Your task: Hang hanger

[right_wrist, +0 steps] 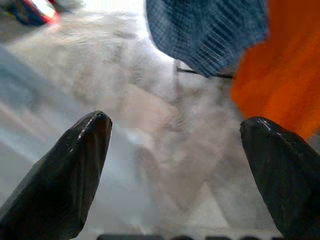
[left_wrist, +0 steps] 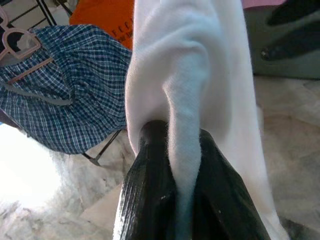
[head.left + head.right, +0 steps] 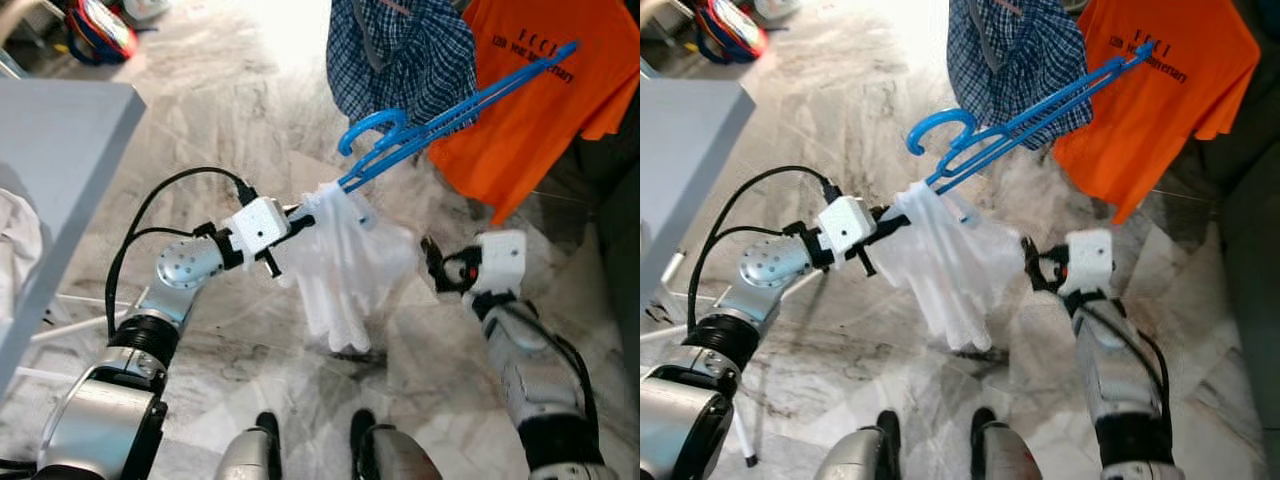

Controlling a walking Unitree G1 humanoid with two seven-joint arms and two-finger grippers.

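Your left pincer [image 3: 298, 222] is pinching a fold of the white cloth [image 3: 345, 275], its fingers [image 2: 150, 195] closed tight on the bunched fabric and not on plastic. The cloth is draping over the low end of the blue hanger [image 3: 450, 110], which is tilting up and away toward the checked shirt [image 3: 400, 50] and orange shirt [image 3: 545, 90] hanging ahead, its hook [image 3: 370, 128] curling just above the pincer. Your right pincer [image 3: 433, 264] is waiting spread wide and empty just beside the cloth's far edge, above the marble floor [image 3: 240, 120]. Judging from this, the load is light, but your hold is soft: fabric gives and can slip, so the stiff, thin, smooth hanger is likely free to swing or slide out as you are moving. You would probably do better taking the bare blue bar or the neck below the hook with the right pincer, keeping the hook free for hanging. A grey bench [image 3: 60, 150] is standing to your left.
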